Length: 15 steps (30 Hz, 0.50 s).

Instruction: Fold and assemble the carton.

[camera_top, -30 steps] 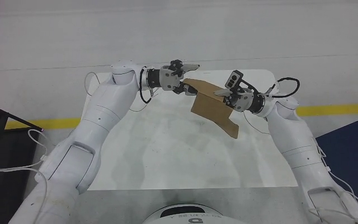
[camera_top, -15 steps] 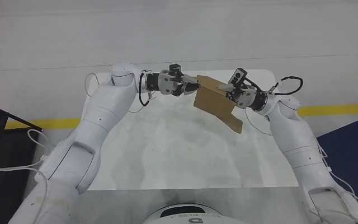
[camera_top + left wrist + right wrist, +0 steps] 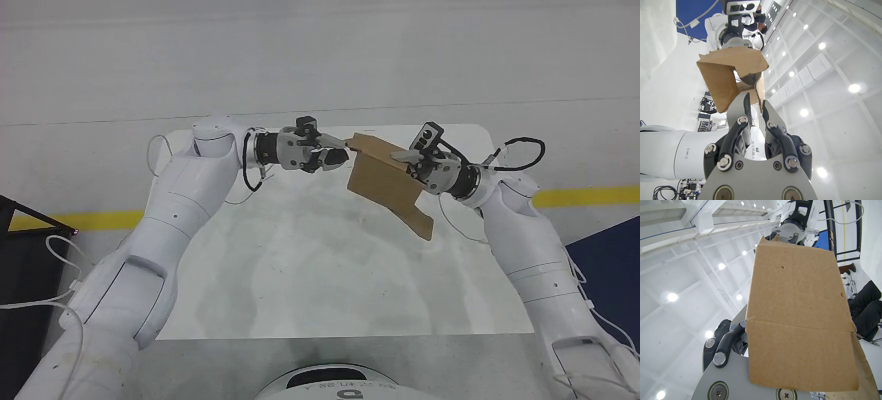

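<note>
An opened-out brown carton (image 3: 385, 185) hangs tilted above the far part of the white table (image 3: 300, 290), partly folded along its creases. My right gripper (image 3: 405, 160) is shut on the carton's upper right edge; in the right wrist view the carton (image 3: 798, 313) hides its fingers. My left gripper (image 3: 342, 155) is at the carton's far left corner. In the left wrist view the left gripper (image 3: 755, 100) stands narrowly open with the edge of a carton (image 3: 719, 85) flap between its fingertips, touching one pad (image 3: 765, 113). A gap remains beside the other pad.
The table's near half lies bare below both arms. A yellow floor line (image 3: 80, 220) runs past the table on both sides. Both grippers are raised off the tabletop.
The left gripper's fingers went from wide apart to a narrow gap around the carton's corner. The right gripper and carton moved slightly farther back and to the right.
</note>
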### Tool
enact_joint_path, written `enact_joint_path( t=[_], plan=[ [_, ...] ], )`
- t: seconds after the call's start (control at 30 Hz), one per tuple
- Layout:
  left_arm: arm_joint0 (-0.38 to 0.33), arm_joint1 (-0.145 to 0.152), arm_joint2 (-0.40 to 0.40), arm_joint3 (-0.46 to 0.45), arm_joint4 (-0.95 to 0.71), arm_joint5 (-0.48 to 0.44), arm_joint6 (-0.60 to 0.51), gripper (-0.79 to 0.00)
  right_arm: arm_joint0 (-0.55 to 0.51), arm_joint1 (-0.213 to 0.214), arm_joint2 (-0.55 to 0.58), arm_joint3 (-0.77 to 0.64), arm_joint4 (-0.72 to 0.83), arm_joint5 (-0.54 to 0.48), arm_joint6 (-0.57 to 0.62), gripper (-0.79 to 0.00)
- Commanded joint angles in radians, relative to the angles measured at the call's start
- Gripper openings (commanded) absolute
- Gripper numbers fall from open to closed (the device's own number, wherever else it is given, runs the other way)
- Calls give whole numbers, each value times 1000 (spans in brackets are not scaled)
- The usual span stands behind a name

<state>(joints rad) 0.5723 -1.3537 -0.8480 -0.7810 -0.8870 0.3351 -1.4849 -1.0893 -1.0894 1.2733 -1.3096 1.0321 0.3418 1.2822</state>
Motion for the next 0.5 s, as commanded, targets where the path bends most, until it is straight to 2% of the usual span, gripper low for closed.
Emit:
enact_joint_path(
  t=[0.0, 0.47],
  plan=[
    [3, 2, -1, 0, 0, 3, 4, -613, -2, 1, 1, -3, -2, -1, 1, -785],
    [-7, 11, -37, 10, 7, -13, 31, -591, -12, 4, 2, -21, -5, 1, 4, -785]
  ],
)
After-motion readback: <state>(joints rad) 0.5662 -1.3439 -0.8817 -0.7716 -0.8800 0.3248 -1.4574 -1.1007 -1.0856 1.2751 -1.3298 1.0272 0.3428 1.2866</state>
